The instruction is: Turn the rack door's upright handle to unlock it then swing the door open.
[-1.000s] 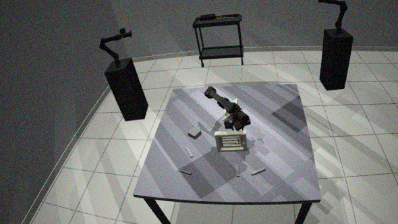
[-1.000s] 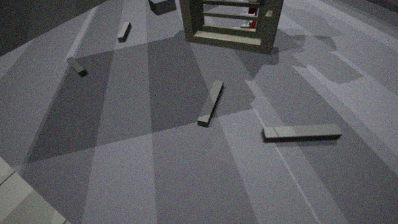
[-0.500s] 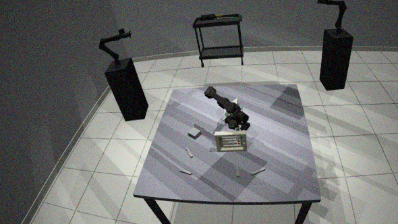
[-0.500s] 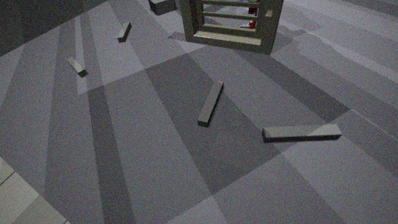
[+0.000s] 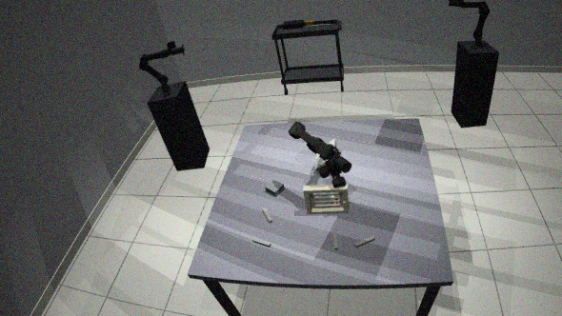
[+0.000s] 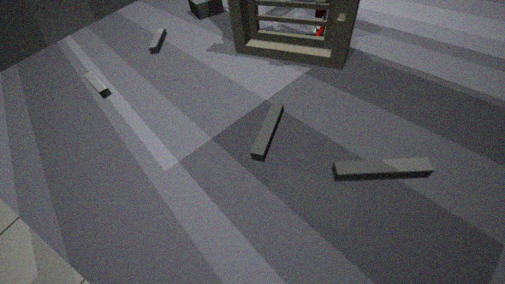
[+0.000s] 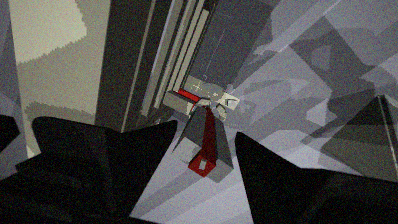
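The pale rack point(image 5: 307, 201) point(image 6: 291, 56) point(image 7: 117, 65) stands upright on the table point(image 5: 295, 257). Its red handle point(image 7: 209, 135) point(image 6: 319, 31) point(image 5: 336, 203) shows through the bars in the exterior view. In the wrist view, the handle is a long bar with a square end, on a grey wedge-shaped part. My gripper point(image 7: 206, 130) point(image 5: 339, 181) is open over the top of the rack. Its black fingertips stand apart on either side of the handle's line, with no visible contact. The door's angle and the handle's exact turn cannot be made out.
A dark block point(image 5: 274, 187) point(image 6: 206, 8) lies left of the rack. Several slim bars, including one bar point(image 5: 365, 241) point(image 6: 383, 168) and another bar point(image 5: 335, 241) point(image 6: 267, 133), lie in front. The arm point(image 5: 314, 143) reaches over from behind the rack.
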Controlling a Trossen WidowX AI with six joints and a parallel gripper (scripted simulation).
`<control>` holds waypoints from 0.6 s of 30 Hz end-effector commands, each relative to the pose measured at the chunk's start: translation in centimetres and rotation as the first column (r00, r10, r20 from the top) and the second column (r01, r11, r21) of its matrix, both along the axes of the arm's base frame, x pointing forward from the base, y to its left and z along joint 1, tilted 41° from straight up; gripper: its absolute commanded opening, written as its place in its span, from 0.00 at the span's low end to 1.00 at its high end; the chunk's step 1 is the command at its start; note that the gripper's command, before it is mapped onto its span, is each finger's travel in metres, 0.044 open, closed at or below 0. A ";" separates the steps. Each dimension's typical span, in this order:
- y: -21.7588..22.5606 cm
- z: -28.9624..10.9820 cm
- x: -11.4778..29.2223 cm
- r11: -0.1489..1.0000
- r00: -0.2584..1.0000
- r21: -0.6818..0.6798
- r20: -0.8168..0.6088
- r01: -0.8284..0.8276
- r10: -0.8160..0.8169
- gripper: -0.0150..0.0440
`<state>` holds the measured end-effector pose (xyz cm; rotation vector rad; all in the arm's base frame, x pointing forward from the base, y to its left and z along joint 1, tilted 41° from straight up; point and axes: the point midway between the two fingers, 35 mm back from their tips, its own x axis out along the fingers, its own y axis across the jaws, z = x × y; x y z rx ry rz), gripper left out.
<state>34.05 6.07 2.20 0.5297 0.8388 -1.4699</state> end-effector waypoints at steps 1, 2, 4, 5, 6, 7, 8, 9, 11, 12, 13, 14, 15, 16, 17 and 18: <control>-0.2 0.0 0.1 0.989 0.982 -0.013 0.123 0.144 -0.141 0.74; -0.2 0.0 0.1 0.983 0.972 -0.012 0.155 0.182 -0.178 0.74; -0.2 0.0 0.1 0.967 0.944 -0.007 0.219 0.255 -0.248 0.74; -0.2 0.0 0.1 0.956 0.926 -0.003 0.250 0.292 -0.282 0.74; -0.2 0.0 0.1 0.947 0.910 0.002 0.275 0.321 -0.309 0.74; -0.2 0.0 0.1 0.941 0.900 0.005 0.290 0.339 -0.326 0.74; -0.2 0.0 0.1 0.939 0.896 0.006 0.295 0.345 -0.331 0.74; -0.2 0.0 0.1 0.939 0.896 0.006 0.295 0.345 -0.331 0.74; -0.2 0.0 0.1 0.939 0.896 0.006 0.295 0.345 -0.331 0.74; -0.2 0.0 0.1 0.939 0.896 0.006 0.295 0.345 -0.331 0.74; -0.2 0.0 0.1 0.939 0.896 0.006 0.295 0.345 -0.331 0.74; -0.2 0.0 0.1 0.939 0.896 0.006 0.295 0.345 -0.331 0.73; -0.2 0.0 0.1 0.939 0.896 0.006 0.295 0.345 -0.331 0.72; -0.2 0.0 0.1 0.939 0.896 0.006 0.295 0.345 -0.331 0.71; -0.2 0.0 0.1 0.939 0.896 0.006 0.295 0.345 -0.331 0.70; -0.2 0.0 0.1 0.939 0.896 0.006 0.295 0.345 -0.331 0.69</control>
